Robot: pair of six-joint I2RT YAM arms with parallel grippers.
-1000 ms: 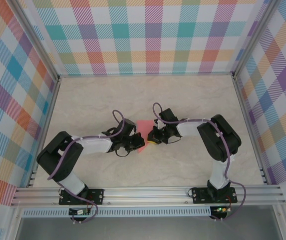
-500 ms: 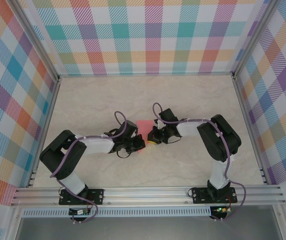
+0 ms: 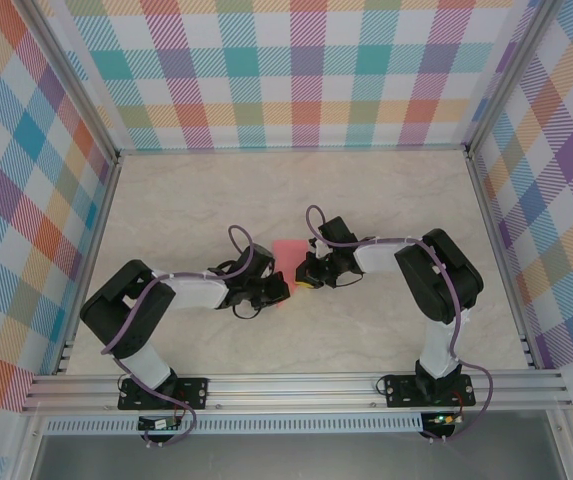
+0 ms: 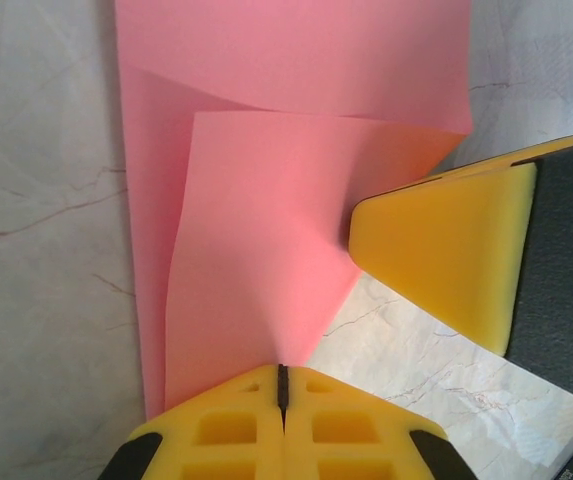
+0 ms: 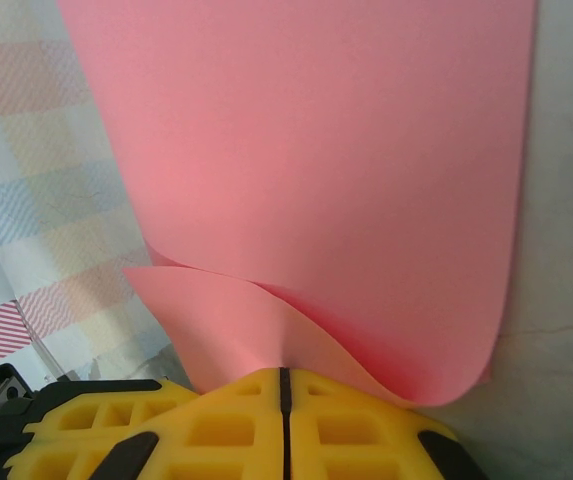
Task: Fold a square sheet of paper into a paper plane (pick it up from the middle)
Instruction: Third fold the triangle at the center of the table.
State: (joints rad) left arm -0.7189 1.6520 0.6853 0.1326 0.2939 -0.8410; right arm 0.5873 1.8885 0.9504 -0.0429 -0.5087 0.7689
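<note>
The square sheet of paper (image 3: 288,254) is salmon-pink and lies on the marble table between the two arms, with one flap folded over. In the left wrist view that flap (image 4: 266,250) lies over the sheet, and my left gripper (image 4: 282,385) is shut on the flap's near tip. My right gripper (image 5: 284,385) is shut on a curled-up edge of the sheet (image 5: 316,150). From above, the left gripper (image 3: 280,290) and right gripper (image 3: 304,272) stand apart on either side of the sheet's near part. The right gripper's yellow finger (image 4: 446,250) touches the flap's edge. A pointed paper plane is out of view.
The marble tabletop (image 3: 366,200) is fenced by checked walls (image 3: 306,70) at the back and sides. An aluminium rail (image 3: 296,385) with both arm bases runs along the near edge.
My left arm has slid slightly right and toward the near edge, carrying the flap's tip with it. The right arm has held still.
</note>
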